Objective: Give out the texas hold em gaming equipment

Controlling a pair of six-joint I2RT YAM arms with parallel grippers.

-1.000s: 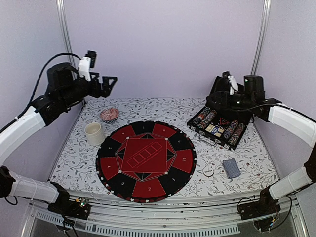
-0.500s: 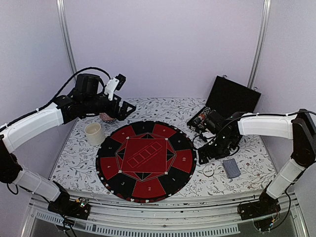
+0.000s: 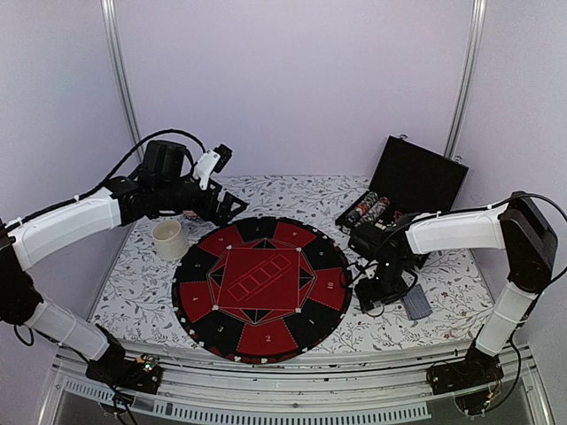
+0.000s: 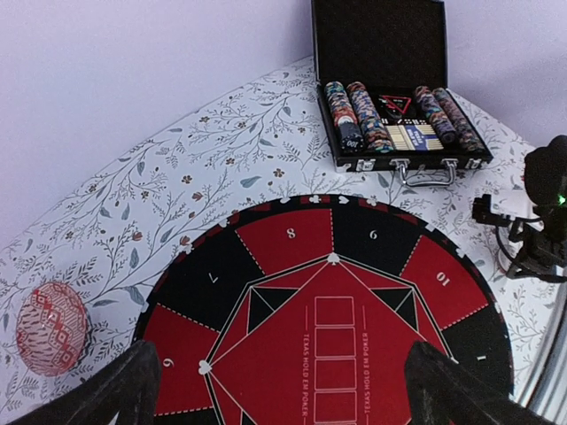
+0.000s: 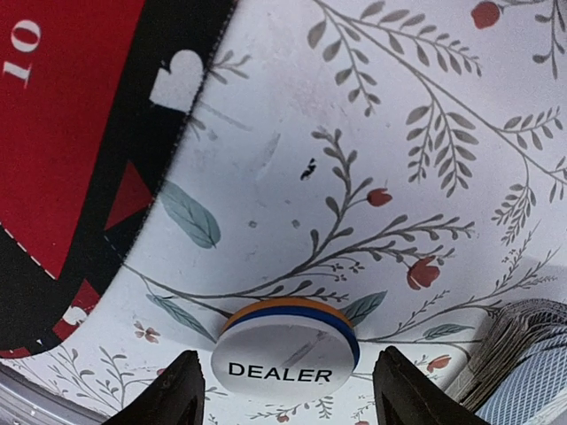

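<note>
**Top external**
- Poker mat point(image 3: 261, 283): round, red and black. I use it as my landmark for everything below.
- Left gripper point(image 3: 229, 208): hangs over the mat's far-left edge with nothing in it. I judge it is held high to keep the playing area free.
- White cup point(image 3: 170, 239): just off the mat's left edge.
- Case point(image 3: 423, 175): lid up, beyond the mat's far-right edge. The poker chips point(image 3: 372, 211) are racked in rows inside and not yet handed out.
- Right gripper point(image 3: 374, 297): down at the table, just off the mat's right edge. It hides whatever lies beneath it.
- Card deck point(image 3: 416, 305): backs up, on the side of that gripper away from the mat.

**Left wrist**
- The left fingers point(image 4: 106, 398) show at the two bottom corners, spread as wide as they go. Only the mat lies between them.
- Pink bowl point(image 4: 51, 328): off the mat's edge beside seat 6.
- The case faces the mat across from seats 8 and 9. All its chip rows look full.

**Right wrist**
- Disc stack point(image 5: 285, 350): a white "DEALER" disc on top with blue and orange rims under it. It lies on the floral table point(image 5: 372, 133), just off the mat's edge.
- The right fingers point(image 5: 168, 394) straddle the stack, part open. A sliver of cloth shows on each side, so I see no grip on it yet. My reading is that the gripper is lined up this way to pinch the stack by its rims.
- The deck's corner sits just beside the stack, away from the mat. If the gripper closes off-centre it could nudge the cards.
</note>
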